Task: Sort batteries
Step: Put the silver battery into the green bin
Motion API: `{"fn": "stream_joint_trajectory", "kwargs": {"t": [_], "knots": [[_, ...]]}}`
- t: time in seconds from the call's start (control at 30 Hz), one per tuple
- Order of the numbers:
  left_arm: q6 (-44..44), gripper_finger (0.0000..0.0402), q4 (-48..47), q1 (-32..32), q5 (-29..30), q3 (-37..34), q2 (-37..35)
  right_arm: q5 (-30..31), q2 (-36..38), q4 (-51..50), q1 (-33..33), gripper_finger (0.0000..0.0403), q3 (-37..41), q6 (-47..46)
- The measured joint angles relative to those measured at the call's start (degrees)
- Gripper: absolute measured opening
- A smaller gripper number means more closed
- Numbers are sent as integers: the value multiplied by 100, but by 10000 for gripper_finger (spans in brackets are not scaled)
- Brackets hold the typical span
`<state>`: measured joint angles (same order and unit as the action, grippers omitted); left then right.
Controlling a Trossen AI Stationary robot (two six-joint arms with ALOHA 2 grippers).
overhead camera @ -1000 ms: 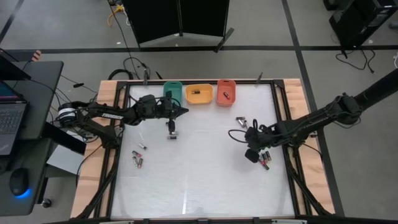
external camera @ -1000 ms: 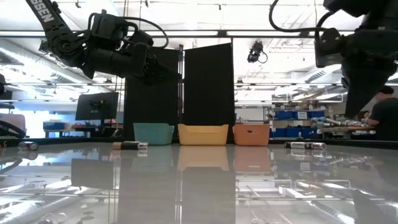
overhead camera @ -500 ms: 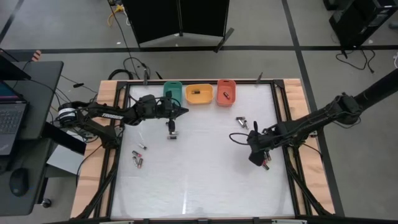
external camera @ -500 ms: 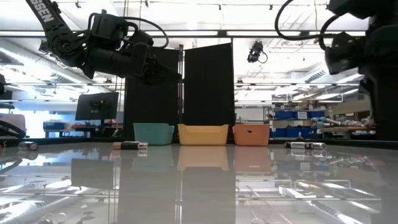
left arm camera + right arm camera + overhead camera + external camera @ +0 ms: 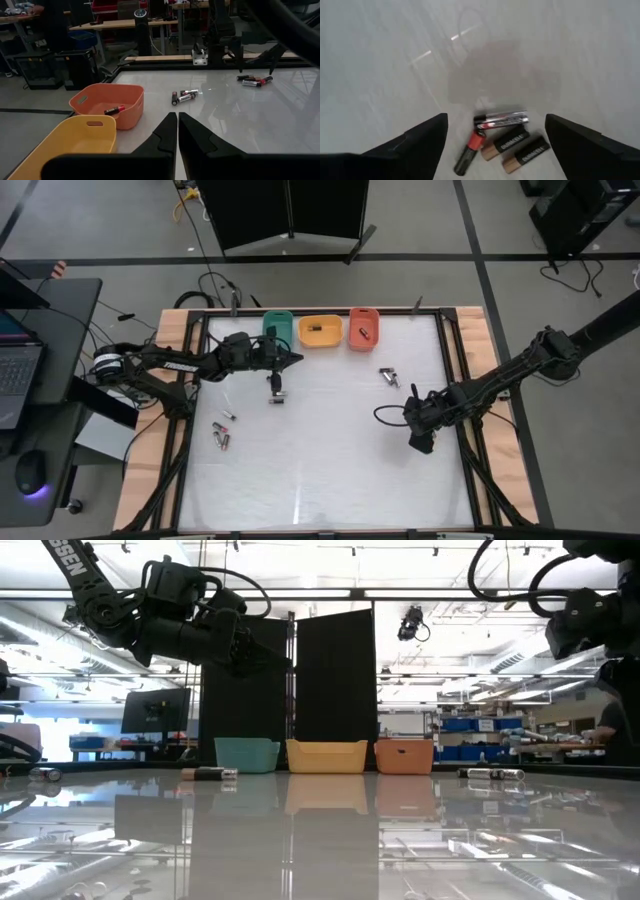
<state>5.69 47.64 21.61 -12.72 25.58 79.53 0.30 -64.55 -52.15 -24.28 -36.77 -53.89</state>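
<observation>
Grey floor (image 5: 420, 290) crossed by dark tape lines surrounds the work table. A black panel (image 5: 295, 210) stands on the far side; a dark desk (image 5: 40, 330) with a laptop (image 5: 18, 380) sits to the left. Beyond the table, the low view shows ceiling strip lights (image 5: 60, 610), a monitor (image 5: 155, 710) and shelving with blue bins (image 5: 465, 725).

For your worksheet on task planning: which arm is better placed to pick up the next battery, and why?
Right. The right gripper hangs open directly over a battery cluster. The left gripper is shut, up by the trays.
</observation>
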Motion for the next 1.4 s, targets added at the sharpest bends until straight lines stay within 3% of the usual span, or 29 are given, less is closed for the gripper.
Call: {"fn": "stream_joint_trajectory", "kwargs": {"t": [0.57,0.73,0.93,1.0,1.4], "knots": [[2,23,-241,-1,1,2,-2,175,-4,-210,-52,339,236,319],[1,23,-242,-1,1,2,-2,171,-4,-200,-52,261,236,358],[2,23,-238,0,1,2,-1,9,-4,-130,-45,60,236,720],[2,23,-238,0,1,2,-2,6,-4,-48,-45,18,236,851],[2,23,-238,-1,3,2,-2,-286,-810,235,7,15,236,1254]]}}
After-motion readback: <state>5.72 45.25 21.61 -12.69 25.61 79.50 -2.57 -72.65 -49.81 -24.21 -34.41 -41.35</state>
